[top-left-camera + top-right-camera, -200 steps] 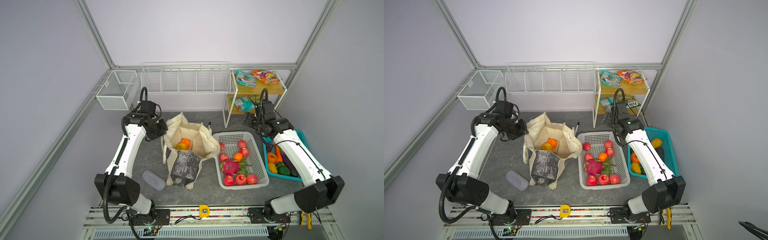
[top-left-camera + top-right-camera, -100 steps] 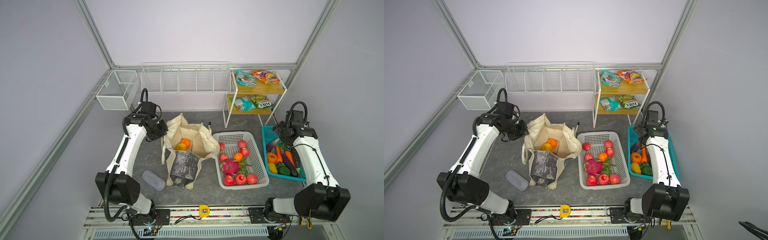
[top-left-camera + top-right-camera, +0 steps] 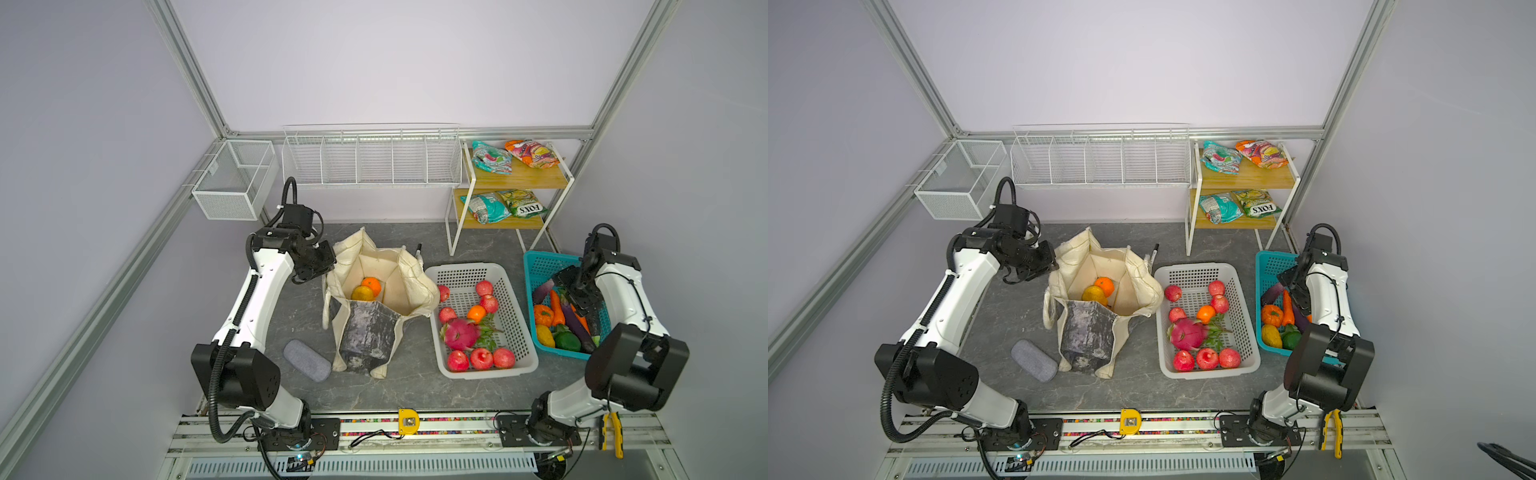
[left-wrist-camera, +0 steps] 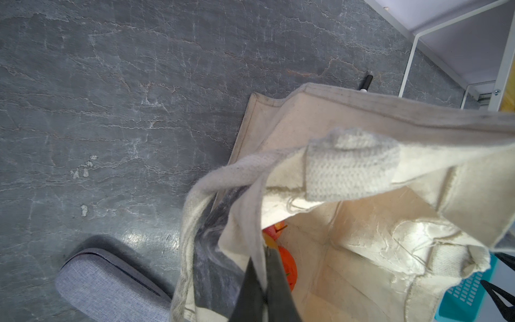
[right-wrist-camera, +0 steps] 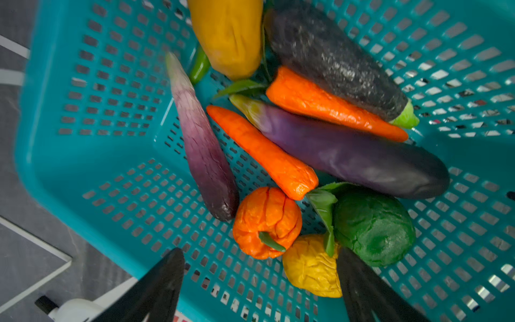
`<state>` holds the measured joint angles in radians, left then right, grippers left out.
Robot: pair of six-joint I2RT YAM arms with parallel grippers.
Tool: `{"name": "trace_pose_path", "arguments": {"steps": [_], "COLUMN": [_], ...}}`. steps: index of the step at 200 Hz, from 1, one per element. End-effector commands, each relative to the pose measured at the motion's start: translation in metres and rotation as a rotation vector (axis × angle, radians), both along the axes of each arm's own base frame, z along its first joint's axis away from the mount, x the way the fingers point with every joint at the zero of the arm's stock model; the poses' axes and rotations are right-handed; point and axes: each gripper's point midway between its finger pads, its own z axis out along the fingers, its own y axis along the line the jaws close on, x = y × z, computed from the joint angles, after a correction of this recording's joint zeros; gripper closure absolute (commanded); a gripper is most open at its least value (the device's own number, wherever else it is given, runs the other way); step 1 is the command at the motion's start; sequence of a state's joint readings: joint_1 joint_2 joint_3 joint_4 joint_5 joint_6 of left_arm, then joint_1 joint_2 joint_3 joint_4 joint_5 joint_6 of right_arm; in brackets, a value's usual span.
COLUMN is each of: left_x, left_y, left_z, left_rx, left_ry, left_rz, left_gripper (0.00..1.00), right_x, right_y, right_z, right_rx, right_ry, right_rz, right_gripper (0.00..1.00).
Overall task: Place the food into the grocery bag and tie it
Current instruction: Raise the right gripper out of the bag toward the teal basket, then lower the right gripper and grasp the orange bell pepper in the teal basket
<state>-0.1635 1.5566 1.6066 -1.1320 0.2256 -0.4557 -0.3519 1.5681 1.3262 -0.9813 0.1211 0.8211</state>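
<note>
Grey stone-patterned tabletop, pale walls around. Right gripper (image 5: 259,258) hangs wide open over the vegetables (image 5: 348,156) in the teal basket (image 5: 97,111), a small orange pumpkin (image 5: 266,220) just ahead of its fingertips. Best, I judge, to drop straight onto that one piece, close across its middle clear of the carrot (image 5: 262,153) lying against it, then lift above the basket wall. Left gripper (image 4: 264,281) is clamped on the grocery bag (image 3: 409,270) rim, mouth open. In both top views the vegetables lie well right of the bag, past the white basket (image 3: 461,276); an orange (image 3: 371,286) sits inside.

"FOX'S" on green snack packet (image 3: 522,203)
</note>
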Motion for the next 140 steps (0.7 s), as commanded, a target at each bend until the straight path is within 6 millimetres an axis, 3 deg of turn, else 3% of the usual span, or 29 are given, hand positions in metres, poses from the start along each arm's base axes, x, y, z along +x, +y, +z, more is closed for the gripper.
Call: {"name": "trace_pose_path", "arguments": {"steps": [1, 84, 140], "left_x": [0.000, -0.005, -0.007], "left_y": [0.000, 0.002, 0.004], "left_z": [-0.008, -0.013, -0.013], "left_rx": [0.004, 0.013, 0.014], "left_ry": [0.004, 0.008, 0.006], "left_rz": [-0.021, -0.028, -0.021], "left_gripper": [1.00, 1.00, 1.00], "right_x": [-0.007, -0.011, -0.010], "right_y": [0.010, 0.028, 0.028], "right_z": [-0.004, -0.034, -0.045], "right_rx": [0.063, 0.172, 0.181], "right_ry": [0.051, 0.109, 0.140], "right_rz": [0.025, -0.041, -0.131], "right_gripper": [0.11, 0.08, 0.06]}}
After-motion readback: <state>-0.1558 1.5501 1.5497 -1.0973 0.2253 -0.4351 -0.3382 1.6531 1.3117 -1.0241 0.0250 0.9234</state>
